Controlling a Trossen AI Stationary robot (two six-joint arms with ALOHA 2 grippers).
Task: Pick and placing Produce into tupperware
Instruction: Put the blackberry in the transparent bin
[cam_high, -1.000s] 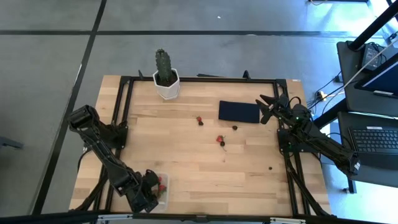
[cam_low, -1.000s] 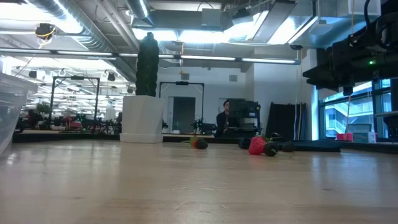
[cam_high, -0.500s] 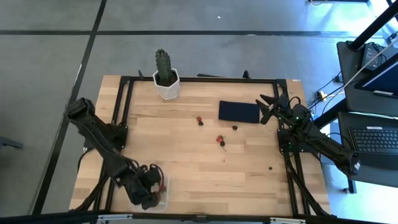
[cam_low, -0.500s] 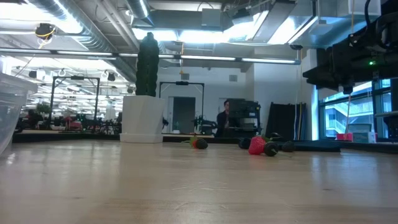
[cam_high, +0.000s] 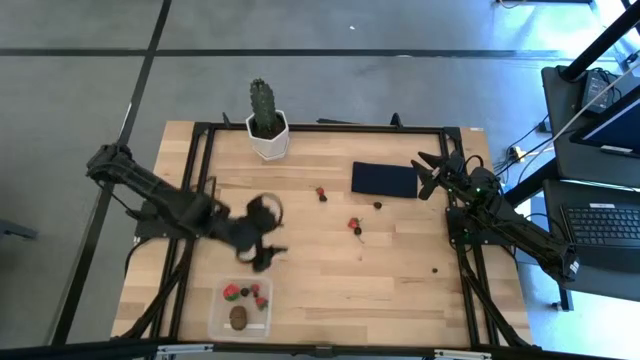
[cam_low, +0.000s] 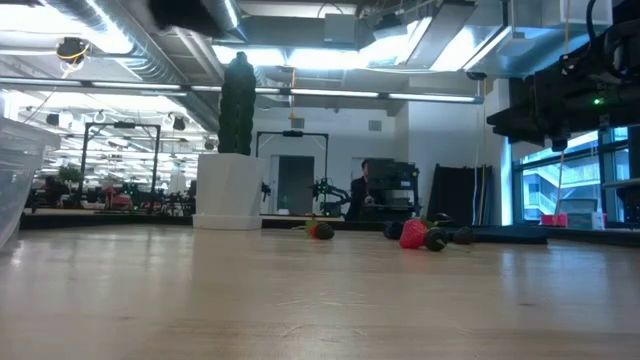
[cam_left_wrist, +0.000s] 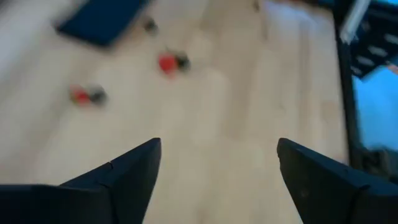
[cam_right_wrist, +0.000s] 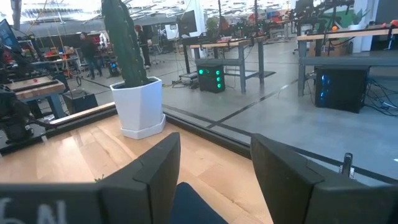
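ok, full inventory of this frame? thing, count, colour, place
tupperware: one, clear, near-left table corner; holds red strawberries, a brown kiwi and dark berries
loose strawberries: two, red, mid-table
loose dark berries: at least two, beside the mat and toward the right edge
mat: one, navy, far right
cactus: one, green, white pot, far edge
left gripper: open, empty, over table beyond the tupperware
right gripper: empty, raised at the mat's right end

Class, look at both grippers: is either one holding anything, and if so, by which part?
Nothing is held. The left gripper is open and empty above the table; the right gripper waits empty by the dark mat.
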